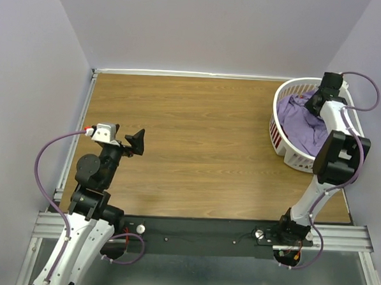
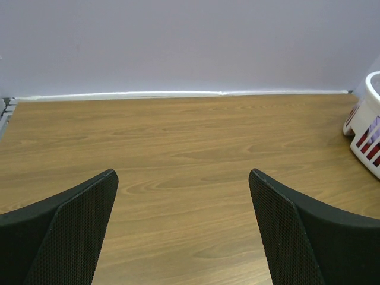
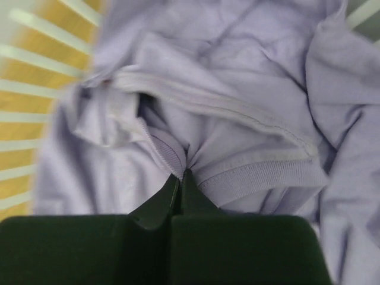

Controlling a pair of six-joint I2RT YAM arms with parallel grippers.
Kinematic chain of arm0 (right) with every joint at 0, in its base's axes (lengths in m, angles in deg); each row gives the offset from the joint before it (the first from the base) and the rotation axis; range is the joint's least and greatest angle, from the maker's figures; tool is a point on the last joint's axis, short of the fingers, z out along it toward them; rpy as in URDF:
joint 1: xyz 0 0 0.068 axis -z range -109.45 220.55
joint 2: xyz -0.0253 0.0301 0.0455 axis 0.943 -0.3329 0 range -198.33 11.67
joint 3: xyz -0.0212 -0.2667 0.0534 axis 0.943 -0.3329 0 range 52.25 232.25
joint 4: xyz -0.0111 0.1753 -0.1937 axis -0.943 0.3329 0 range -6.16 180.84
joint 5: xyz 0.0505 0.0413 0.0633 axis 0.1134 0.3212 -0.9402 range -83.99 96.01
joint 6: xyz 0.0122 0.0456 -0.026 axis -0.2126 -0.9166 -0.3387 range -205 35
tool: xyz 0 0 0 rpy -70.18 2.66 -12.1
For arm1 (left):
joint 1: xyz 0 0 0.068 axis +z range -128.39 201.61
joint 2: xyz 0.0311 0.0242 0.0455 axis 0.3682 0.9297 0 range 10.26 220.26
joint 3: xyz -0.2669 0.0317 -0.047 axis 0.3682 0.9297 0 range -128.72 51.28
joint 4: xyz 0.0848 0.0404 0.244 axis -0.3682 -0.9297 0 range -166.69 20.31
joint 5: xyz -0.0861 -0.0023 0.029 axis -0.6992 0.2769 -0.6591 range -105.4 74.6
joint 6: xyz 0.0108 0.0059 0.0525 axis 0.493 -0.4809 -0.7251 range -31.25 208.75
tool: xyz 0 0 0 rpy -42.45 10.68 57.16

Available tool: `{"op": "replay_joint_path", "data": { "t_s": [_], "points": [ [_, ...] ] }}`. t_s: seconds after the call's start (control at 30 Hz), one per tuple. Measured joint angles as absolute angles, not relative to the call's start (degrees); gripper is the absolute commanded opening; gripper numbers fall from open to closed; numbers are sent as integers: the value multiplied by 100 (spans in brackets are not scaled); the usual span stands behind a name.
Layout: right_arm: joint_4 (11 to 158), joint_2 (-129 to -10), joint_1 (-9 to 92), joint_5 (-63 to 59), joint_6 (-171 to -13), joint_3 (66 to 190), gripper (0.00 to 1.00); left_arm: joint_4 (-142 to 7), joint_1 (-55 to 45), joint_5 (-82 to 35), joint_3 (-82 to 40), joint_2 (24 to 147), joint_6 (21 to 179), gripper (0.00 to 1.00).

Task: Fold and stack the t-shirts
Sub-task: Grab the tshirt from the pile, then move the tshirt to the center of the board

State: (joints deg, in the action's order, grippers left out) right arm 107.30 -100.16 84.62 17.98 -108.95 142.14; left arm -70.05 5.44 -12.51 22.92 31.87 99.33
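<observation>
The white laundry basket [image 2: 369, 113] was cut off by the right edge of the left wrist view, red cloth [image 2: 363, 139] showed only as slivers between its slats, and the lavender t-shirt [image 3: 237, 89] overran the right wrist view, where the slats [image 3: 35, 59] were blurred.

The light purple cloth t-shirt [image 1: 300, 123] lay in the white slatted plastic laundry basket [image 1: 296, 162], at the far right corner of the wooden bench [image 1: 203, 143].
</observation>
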Motion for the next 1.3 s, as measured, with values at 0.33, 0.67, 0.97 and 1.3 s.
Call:
{"op": "replay_joint_path", "data": {
  "t_s": [0.33, 0.67, 0.97, 1.3],
  "points": [
    [11027, -7986, 8206, 1164, -10551, 15003, 0, -6967, 544, -1266, 2292, 3136, 9929, 99],
    [11292, -7986, 6141, 270, -10344, 17324, 1, -6957, 544, -1266, 2292, 2996, 9925, 99],
    [11003, -9437, 3529, -8, -10619, 18214, 0, -6922, 544, -1224, 2308, 2585, 9866, 99],
    [11145, -12051, 2425, -395, -11174, 18301, 55, -6889, 544, -1139, 2400, 2354, 9813, 99]
  ]
}}
